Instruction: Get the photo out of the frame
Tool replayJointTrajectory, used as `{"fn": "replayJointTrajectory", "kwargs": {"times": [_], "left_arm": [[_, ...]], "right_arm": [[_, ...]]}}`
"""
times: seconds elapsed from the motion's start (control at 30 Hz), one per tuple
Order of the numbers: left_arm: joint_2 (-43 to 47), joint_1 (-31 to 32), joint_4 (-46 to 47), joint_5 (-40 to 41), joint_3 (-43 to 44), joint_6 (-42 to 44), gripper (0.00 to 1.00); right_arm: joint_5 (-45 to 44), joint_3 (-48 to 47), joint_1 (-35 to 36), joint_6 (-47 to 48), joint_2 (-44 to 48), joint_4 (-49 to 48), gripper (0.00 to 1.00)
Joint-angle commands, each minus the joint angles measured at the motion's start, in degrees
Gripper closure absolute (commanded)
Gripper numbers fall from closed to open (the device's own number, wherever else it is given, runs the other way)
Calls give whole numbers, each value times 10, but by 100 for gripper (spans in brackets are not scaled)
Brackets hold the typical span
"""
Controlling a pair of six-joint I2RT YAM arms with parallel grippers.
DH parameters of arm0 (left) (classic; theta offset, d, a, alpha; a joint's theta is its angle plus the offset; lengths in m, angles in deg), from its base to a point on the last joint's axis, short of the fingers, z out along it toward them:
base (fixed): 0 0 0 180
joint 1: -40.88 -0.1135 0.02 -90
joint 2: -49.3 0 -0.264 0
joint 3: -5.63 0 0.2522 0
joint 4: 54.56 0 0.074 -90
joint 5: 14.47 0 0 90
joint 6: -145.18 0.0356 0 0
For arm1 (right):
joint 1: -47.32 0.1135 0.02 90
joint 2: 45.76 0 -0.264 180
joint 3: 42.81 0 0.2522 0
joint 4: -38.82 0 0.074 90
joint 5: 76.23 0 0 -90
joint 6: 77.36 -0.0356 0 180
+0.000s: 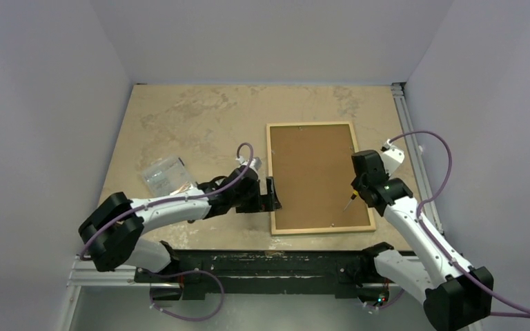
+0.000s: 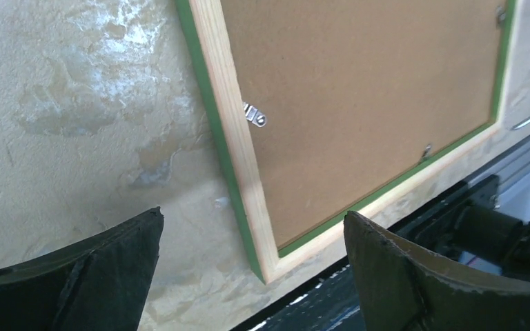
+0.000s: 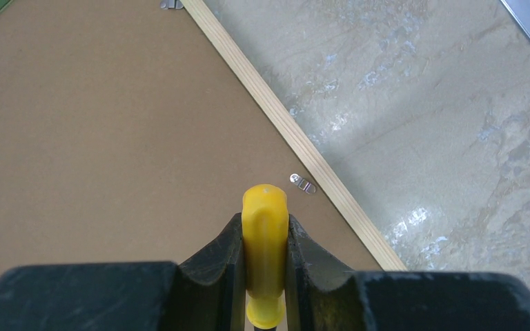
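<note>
The frame (image 1: 270, 181) lies face down on the table, its pale wood back edges and brown backing board (image 1: 317, 176) facing up. The photo is hidden under the board. My left gripper (image 1: 274, 195) is open and empty at the frame's near left corner; in the left wrist view the gripper (image 2: 253, 217) straddles the corner of the frame (image 2: 238, 138), above it. My right gripper (image 1: 354, 195) is shut on a yellow-handled screwdriver (image 3: 265, 234) over the board's right side (image 3: 110, 138), near a metal turn clip (image 3: 303, 183).
A clear plastic bag (image 1: 165, 174) lies on the table left of the frame. More clips (image 2: 255, 115) sit on the frame's left edge. A black rail (image 1: 269, 262) runs along the near edge, an aluminium rail (image 1: 414, 152) along the right. Walls enclose three sides.
</note>
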Motion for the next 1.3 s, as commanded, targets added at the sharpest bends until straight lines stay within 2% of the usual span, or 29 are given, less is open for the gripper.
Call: {"fn": "replayJointTrajectory", "kwargs": {"times": [0.0, 0.27, 0.3, 0.37, 0.43, 0.47, 0.53, 0.63, 0.73, 0.87, 1.07, 1.17, 1.27], "left_arm": [[-35, 16, -47, 13, 40, 79, 0], [-145, 82, -166, 101, 162, 35, 28], [-158, 88, -185, 109, 173, 17, 34], [-184, 91, -209, 110, 178, -34, 50], [-209, 91, -212, 101, 174, -64, 61], [-212, 91, -209, 94, 168, -81, 72], [-216, 91, -197, 85, 149, -130, 100], [-205, 82, -151, 62, 95, -245, 100], [-175, 77, -55, 52, 6, -420, 100], [-158, 79, -22, 81, -9, -545, 100], [-162, 111, -20, 118, 24, -633, 100], [-159, 137, -42, 135, 45, -641, 100], [-167, 147, -47, 126, 71, -589, 100]], "right_arm": [[11, 5, -2, 2, 23, -1, 100], [24, 8, -2, -4, 40, 7, 100], [23, 7, -2, -3, 40, 10, 100], [27, 6, -2, -2, 40, 13, 100], [27, 8, -2, -11, 39, 21, 100], [26, 11, -2, -16, 37, 22, 100], [29, 12, -2, -24, 25, 20, 100], [13, -1, -2, -60, -5, 57, 100], [6, -8, -2, -54, -25, 56, 100], [-22, -3, -2, -48, -22, 46, 100], [-100, -8, -4, -32, -31, 23, 100], [-105, -17, -20, -5, -67, -13, 100], [-94, -36, -38, 26, -100, -54, 100]]}}
